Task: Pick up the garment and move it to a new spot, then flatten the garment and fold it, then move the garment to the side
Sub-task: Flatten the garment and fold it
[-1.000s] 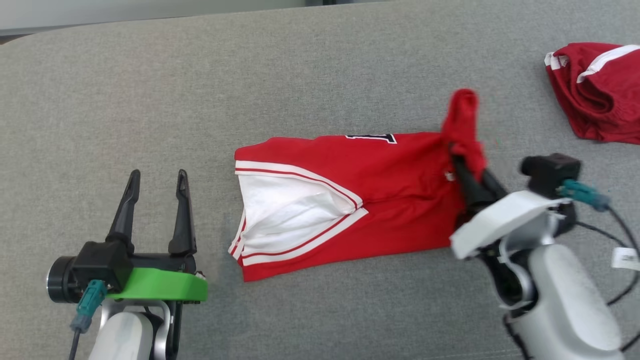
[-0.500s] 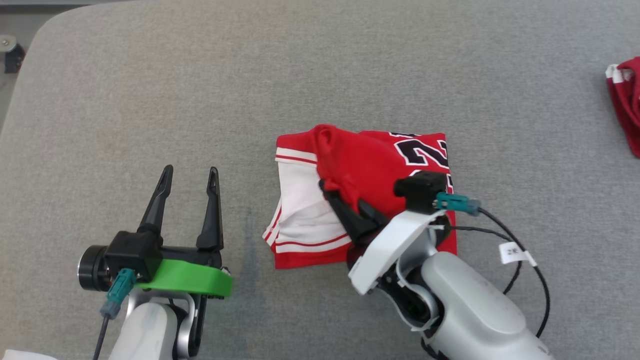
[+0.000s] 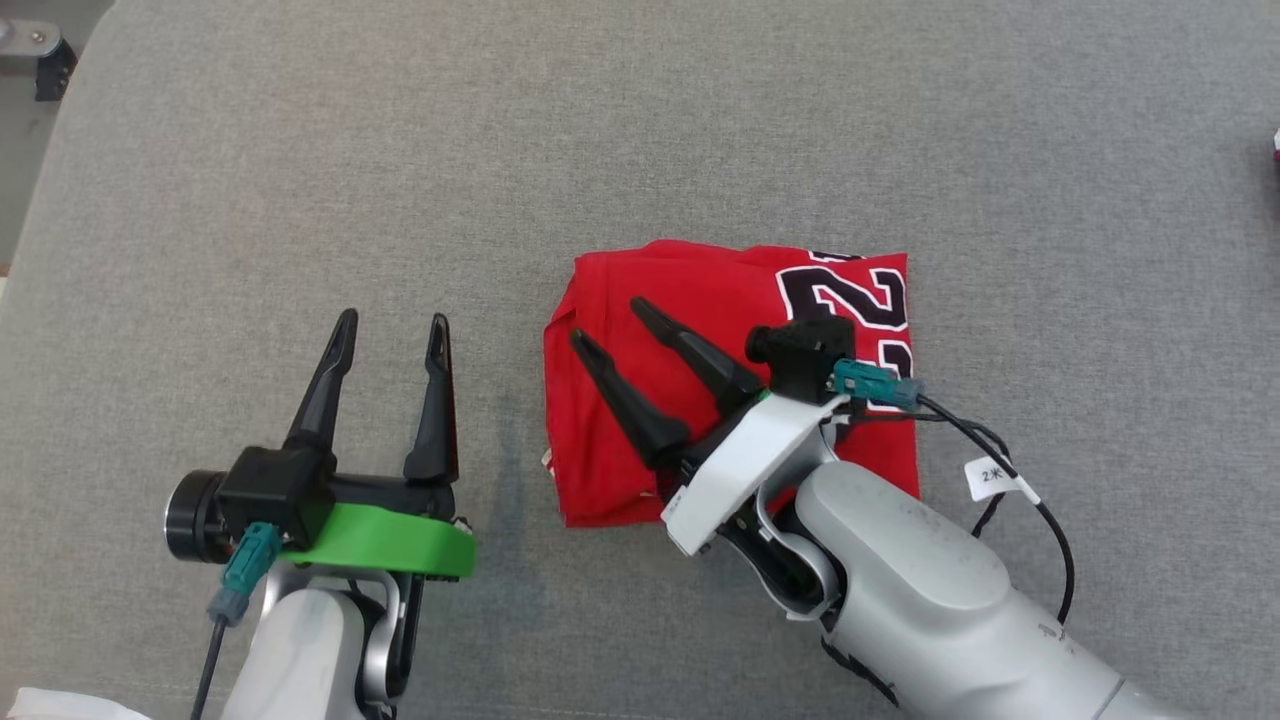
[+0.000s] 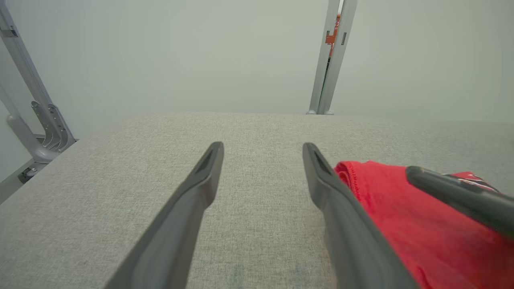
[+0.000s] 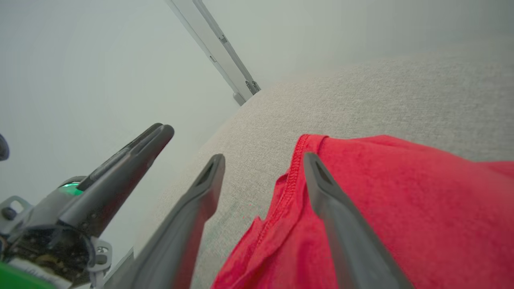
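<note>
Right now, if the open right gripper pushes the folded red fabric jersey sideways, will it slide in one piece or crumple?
The folded red fabric jersey is probably floppy: its stitched edge lies wavy and loose, so a push may bunch it. It looks thin and light. The grey woven surface seems rough, so the bottom layer may drag.

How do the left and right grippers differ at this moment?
Left gripper sits over bare grey cushion; right gripper over the folded red garment. Left gripper has a green mount, right gripper a white mount. Left gripper points straight up the head view; right gripper slants left. Both have jaws open, holding nothing.
</note>
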Available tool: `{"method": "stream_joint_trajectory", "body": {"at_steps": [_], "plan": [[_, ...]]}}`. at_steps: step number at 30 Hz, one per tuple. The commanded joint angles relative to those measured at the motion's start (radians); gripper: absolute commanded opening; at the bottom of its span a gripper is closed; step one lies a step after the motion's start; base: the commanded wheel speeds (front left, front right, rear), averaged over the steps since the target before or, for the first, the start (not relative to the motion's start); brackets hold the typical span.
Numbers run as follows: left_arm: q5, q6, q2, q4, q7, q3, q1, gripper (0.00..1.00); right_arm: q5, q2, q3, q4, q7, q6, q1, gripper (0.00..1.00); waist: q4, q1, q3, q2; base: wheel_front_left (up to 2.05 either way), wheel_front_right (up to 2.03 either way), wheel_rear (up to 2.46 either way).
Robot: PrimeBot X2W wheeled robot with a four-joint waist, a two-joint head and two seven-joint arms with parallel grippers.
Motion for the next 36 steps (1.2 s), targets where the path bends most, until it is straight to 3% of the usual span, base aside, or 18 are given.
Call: {"method": "stream_joint_trajectory", "body": {"at_steps": [1, 5, 9, 14, 19, 24, 36], "plan": [[0.010, -0.003, 0.000, -0.007, -0.005, 0.008, -0.007, 1.00, -0.034, -0.003, -0.024, -0.018, -0.011, 0.000, -0.009, 1.00, -0.014, 0.0000, -0.002, 0.0000, 0.00, 0.00, 0.00], [0.014, 0.004, 0.011, -0.013, -0.005, 0.030, 0.009, 1.00, -0.170, -0.008, -0.177, -0.110, -0.014, 0.000, 0.025, 1.00, -0.049, 0.0000, -0.006, 0.0000, 0.00, 0.00, 0.00], [0.019, 0.007, 0.023, -0.014, -0.004, 0.046, 0.026, 1.00, -0.273, -0.052, -0.357, -0.216, -0.014, 0.000, 0.101, 1.00, -0.085, 0.0000, -0.018, 0.0000, 0.00, 0.00, 0.00], [0.017, 0.011, 0.039, -0.014, -0.004, 0.062, 0.050, 1.00, -0.356, -0.112, -0.561, -0.310, -0.014, 0.000, 0.245, 1.00, -0.117, 0.0000, -0.047, 0.0000, 0.00, 0.00, 0.00], [0.006, 0.020, 0.057, -0.018, -0.003, 0.082, 0.080, 1.00, -0.422, -0.121, -0.704, -0.386, 0.010, 0.000, 0.378, 1.00, -0.154, 0.0000, -0.074, 0.0000, 0.00, 0.00, 0.00], [0.000, 0.028, 0.067, -0.023, 0.009, 0.084, 0.116, 1.00, -0.472, -0.111, -0.766, -0.451, 0.055, 0.000, 0.479, 1.00, -0.179, 0.0000, -0.113, 0.0000, 0.00, 0.00, 0.00], [-0.016, 0.036, 0.067, -0.020, 0.039, 0.065, 0.217, 1.00, -0.510, -0.103, -0.787, -0.546, 0.140, 0.000, 0.642, 1.00, -0.185, 0.0000, -0.236, 0.0000, 0.00, 0.00, 0.00]]}}
